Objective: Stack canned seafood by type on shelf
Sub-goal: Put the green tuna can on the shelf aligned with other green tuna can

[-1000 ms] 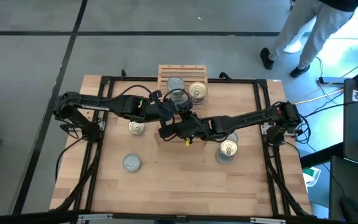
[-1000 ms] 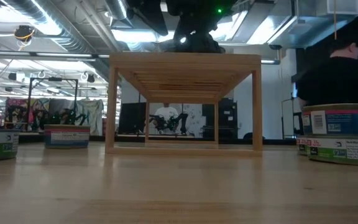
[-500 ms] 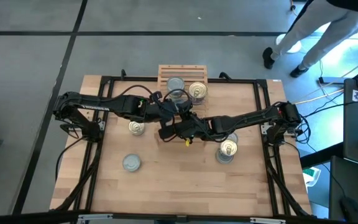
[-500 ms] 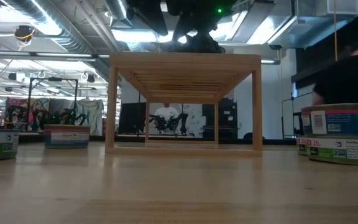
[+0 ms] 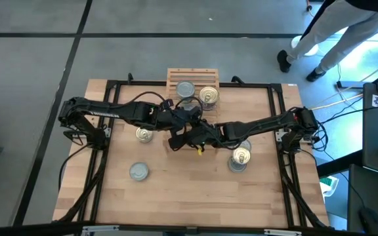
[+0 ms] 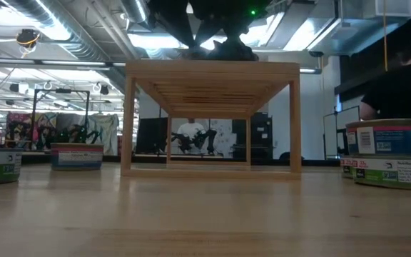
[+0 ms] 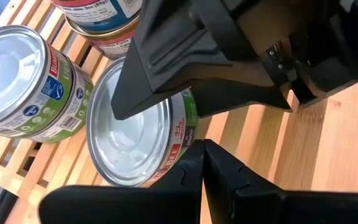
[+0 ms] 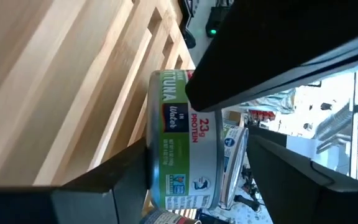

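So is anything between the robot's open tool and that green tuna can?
Nothing visible. The right tool is open, its fingers on either side of the green-labelled can, which already sits on the shelf. The left tool, shut, sits just beside that can.

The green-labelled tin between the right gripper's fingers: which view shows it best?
The right wrist view: the green-labelled tin fills the frame on the shelf slats, label readable, between open fingers. The left wrist view shows its silver top. In the high view the arms hide it; the low view misses it.
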Available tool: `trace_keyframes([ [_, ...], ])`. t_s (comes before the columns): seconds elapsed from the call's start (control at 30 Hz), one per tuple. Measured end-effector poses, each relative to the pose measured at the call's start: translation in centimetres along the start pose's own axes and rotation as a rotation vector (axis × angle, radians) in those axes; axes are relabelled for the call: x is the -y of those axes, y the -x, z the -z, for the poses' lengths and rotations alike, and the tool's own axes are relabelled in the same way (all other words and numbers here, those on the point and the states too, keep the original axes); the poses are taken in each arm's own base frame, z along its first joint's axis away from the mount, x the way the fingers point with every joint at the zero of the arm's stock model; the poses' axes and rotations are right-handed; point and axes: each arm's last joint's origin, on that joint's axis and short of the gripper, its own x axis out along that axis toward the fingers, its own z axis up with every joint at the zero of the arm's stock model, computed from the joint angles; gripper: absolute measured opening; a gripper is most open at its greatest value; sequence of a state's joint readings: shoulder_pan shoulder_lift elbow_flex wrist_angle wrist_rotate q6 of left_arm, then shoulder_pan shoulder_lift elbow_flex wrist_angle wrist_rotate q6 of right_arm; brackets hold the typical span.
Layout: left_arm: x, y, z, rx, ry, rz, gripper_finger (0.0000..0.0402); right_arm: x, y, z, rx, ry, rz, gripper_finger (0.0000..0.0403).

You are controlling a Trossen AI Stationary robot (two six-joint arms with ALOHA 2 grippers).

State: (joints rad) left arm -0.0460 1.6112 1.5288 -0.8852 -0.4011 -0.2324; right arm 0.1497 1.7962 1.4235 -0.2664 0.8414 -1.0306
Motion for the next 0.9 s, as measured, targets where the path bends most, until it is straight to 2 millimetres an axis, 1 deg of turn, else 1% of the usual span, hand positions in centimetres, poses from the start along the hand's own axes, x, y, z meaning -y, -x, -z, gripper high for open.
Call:
trace_keyframes([
  [0.1,0.0,0.0,0.0,-0.004,-0.005,-0.001,0.0005,0.4,0.3,0.0,0.020,0.009,-0.043,0.0257],
  [0.27,0.0,0.0,-0.1,0.003,-0.001,0.001,0.0005,1.6,1.1,0.1,0.033,-0.041,-0.132,0.0257],
  [0.43,0.0,-0.1,0.0,-0.005,-0.008,-0.003,0.0005,1.8,1.3,0.3,0.019,-0.027,-0.150,0.0257],
  [0.53,0.0,-0.1,0.0,-0.006,-0.012,-0.004,0.0005,1.8,1.3,0.2,0.044,-0.033,-0.171,0.0257],
  [0.73,0.0,0.0,0.1,-0.007,-0.030,-0.004,0.0005,2.1,0.2,0.9,0.135,-0.073,-0.270,0.0257],
  [0.9,0.1,0.1,0.3,-0.027,-0.044,-0.009,0.0005,2.3,-0.3,1.4,0.139,-0.102,-0.286,0.0257],
])
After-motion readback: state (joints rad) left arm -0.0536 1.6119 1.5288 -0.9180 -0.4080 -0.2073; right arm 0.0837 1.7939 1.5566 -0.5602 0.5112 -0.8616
